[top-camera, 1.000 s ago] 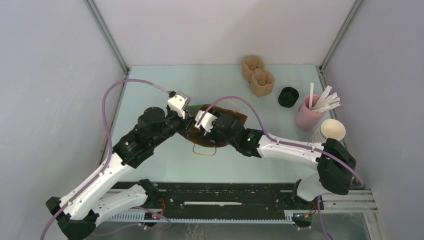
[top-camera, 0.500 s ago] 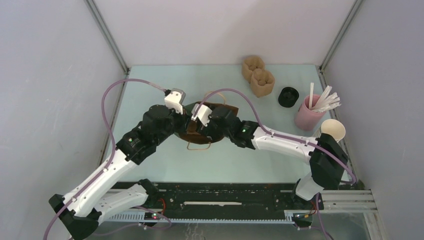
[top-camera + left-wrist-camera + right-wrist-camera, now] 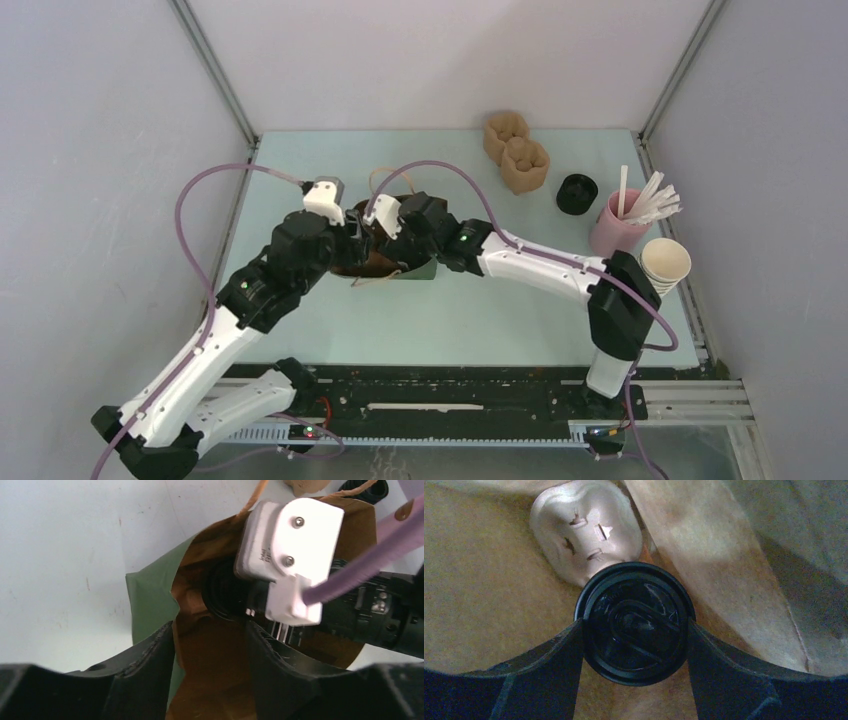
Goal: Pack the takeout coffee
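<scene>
Here, my left gripper (image 3: 207, 650) is hovering at the mouth of the brown paper bag (image 3: 150, 595), jaws standing well apart with the bag's brown inner paper lying between them and its green outer wall folding away toward 9 o'clock; I am holding nothing that I can make out. Through that opening I am looking at my right arm's white camera housing (image 3: 287, 555) and its purple cable (image 3: 360, 565), reaching in from 3 o'clock. From above, the bag is lying near the middle of the table (image 3: 300, 160), both wrists meeting over it. My right gripper (image 3: 635, 630) is sitting inside the bag, fingers (image 3: 549, 665) closing from either side on the round black lid of the takeout coffee (image 3: 635, 625), so the cup is within the bag. A pale moulded pulp shape (image 3: 586, 530) is touching the lid at 11 o'clock. Toward 1 o'clock from the bag the pulp carriers (image 3: 518, 152) are resting, then a black ring (image 3: 576, 193), the pink cup of straws (image 3: 615, 230) and the stacked paper cups (image 3: 663, 262) at 3 o'clock.
</scene>
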`<state>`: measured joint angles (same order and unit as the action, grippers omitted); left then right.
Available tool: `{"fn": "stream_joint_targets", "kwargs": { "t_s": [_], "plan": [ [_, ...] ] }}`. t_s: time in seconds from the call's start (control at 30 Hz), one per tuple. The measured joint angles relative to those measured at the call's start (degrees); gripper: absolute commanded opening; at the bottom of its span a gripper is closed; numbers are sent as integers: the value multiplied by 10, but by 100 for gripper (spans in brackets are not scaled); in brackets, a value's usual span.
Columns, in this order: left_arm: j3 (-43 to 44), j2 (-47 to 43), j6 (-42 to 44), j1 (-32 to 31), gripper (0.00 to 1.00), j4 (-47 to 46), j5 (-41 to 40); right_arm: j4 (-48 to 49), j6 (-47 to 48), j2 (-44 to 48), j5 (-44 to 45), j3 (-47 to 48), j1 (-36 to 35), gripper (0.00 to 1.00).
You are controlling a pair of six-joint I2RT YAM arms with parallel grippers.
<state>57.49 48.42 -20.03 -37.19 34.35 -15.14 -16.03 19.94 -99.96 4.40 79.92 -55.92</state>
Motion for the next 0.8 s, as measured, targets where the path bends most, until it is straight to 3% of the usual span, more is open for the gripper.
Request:
{"fn": "stream_joint_targets", "kwargs": {
  "t_s": [0.07, 0.17, 0.6, 0.8],
  "plan": [
    [5, -9, 0, 0, 68, 10, -12, -17, -4, -18, 0, 26, 1, 34],
    [18, -21, -1, 0, 71, 31, -34, -38, -13, -39, 0, 57, 5, 34],
    [64, -66, 3, 2, 71, 91, -110, -107, -52, -79, -11, 130, 31, 49],
    [64, -68, 11, 7, 71, 96, -117, -137, -63, -94, -47, 158, 52, 48]
  ]
}}
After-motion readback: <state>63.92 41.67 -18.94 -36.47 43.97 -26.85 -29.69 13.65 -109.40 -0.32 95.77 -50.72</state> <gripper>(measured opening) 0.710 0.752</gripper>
